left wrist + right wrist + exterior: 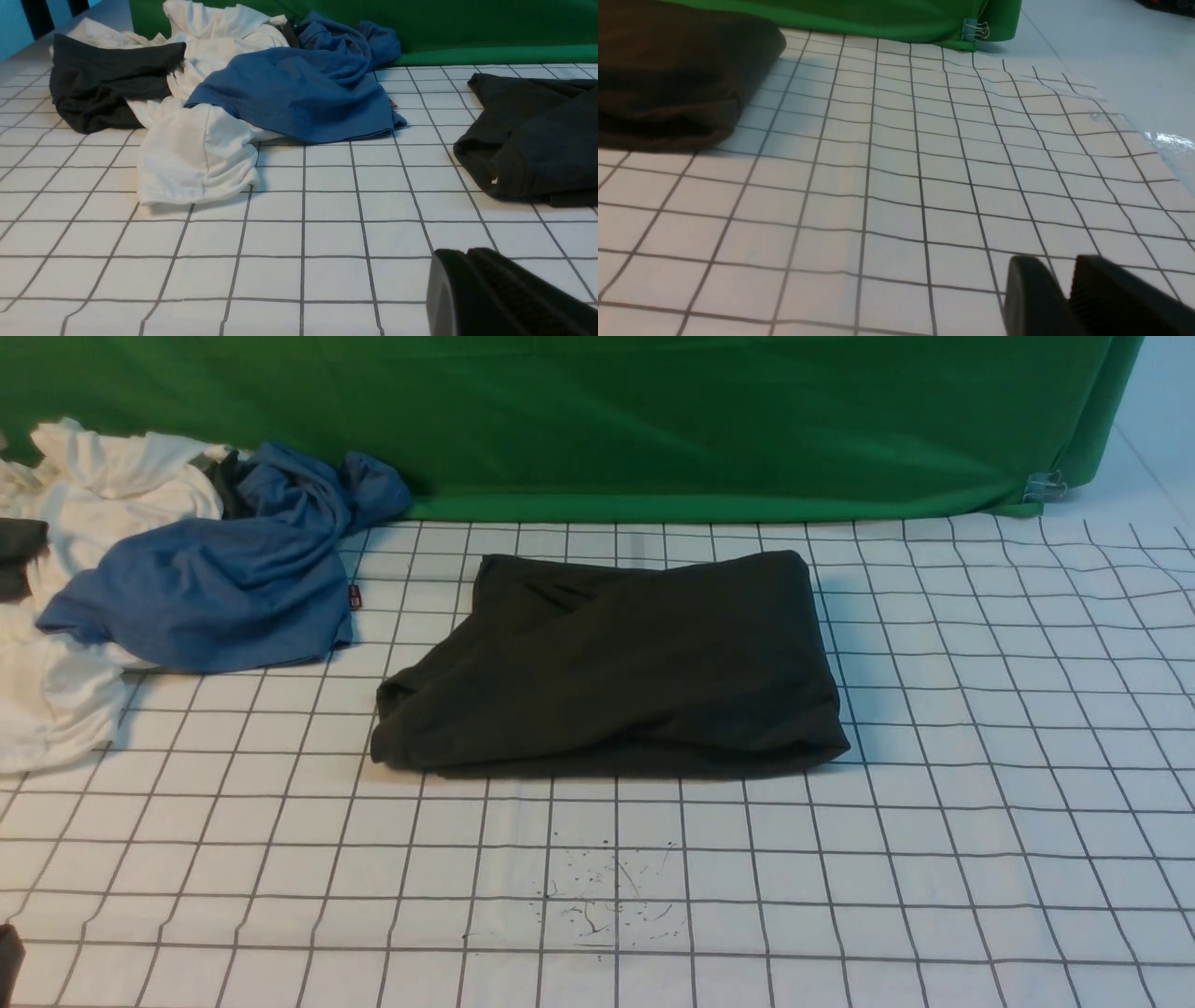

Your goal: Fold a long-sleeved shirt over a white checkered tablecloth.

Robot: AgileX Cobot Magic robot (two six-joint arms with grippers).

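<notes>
1. Where the front view takes in the whole table, the white checkered tablecloth (840,859) covers nearly all of it, its thin dark grid lines running flat in the middle and turning wavy toward the far right corner; a scatter of ink specks (607,896) marks it near the front centre.
2. Behind it hangs the green backdrop cloth (653,420), its lower edge resting along the far side of the tablecloth and held at the right end by a metal clip (1046,485).
3. The long-sleeved shirt (616,667) lies in the middle of the tablecloth, folded into a rough rectangle, dark side up, with a rounded bulge at its front left corner; no print or label shows.
4. At the far left sits a heap of other clothes: a white garment (65,616) underneath, a blue garment (224,579) draped across it, and a dark garment (107,79) on the heap's far left side. The heap is near the shirt but not touching it.
5. The left gripper (495,294) shows only as a black ribbed mass low over bare tablecloth; its jaws are closed and hold nothing.
6. The right gripper (1069,289) hangs over bare tablecloth to the right of the shirt, its jaws parted by a narrow gap with nothing between them.
</notes>
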